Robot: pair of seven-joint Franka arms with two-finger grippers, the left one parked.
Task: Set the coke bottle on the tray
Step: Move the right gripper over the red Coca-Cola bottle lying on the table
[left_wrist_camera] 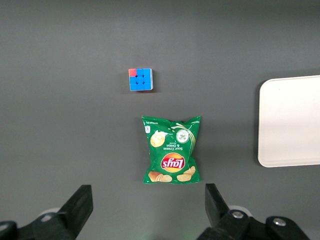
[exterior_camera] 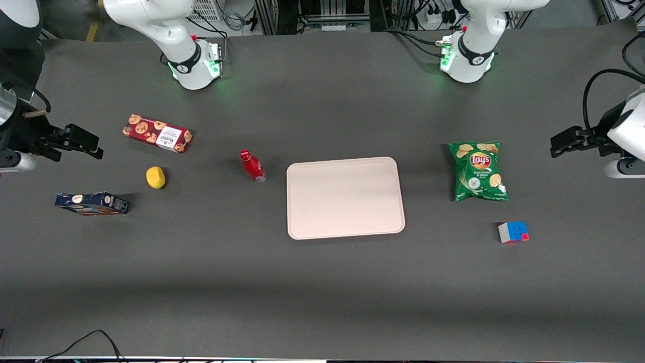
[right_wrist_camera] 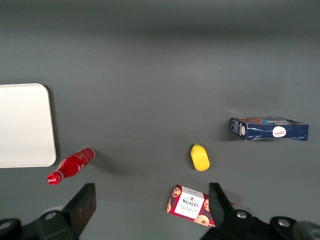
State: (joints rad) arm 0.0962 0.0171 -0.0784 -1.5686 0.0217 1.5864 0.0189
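Observation:
The coke bottle [exterior_camera: 253,166] is a small red bottle with a red cap and lies on its side on the dark table, close beside the tray's edge toward the working arm. It also shows in the right wrist view [right_wrist_camera: 71,166]. The tray [exterior_camera: 345,197] is large, pale pinkish-beige and bare, and lies flat mid-table; it also shows in the right wrist view [right_wrist_camera: 25,125]. My gripper [exterior_camera: 83,141] hovers at the working arm's end of the table, well apart from the bottle. In the right wrist view the gripper [right_wrist_camera: 151,210] is open and empty, fingers [right_wrist_camera: 82,205] spread wide.
A red cookie box [exterior_camera: 157,133], a yellow lemon [exterior_camera: 155,177] and a dark blue box [exterior_camera: 92,203] lie between my gripper and the bottle. A green chips bag [exterior_camera: 478,171] and a puzzle cube [exterior_camera: 513,232] lie toward the parked arm's end.

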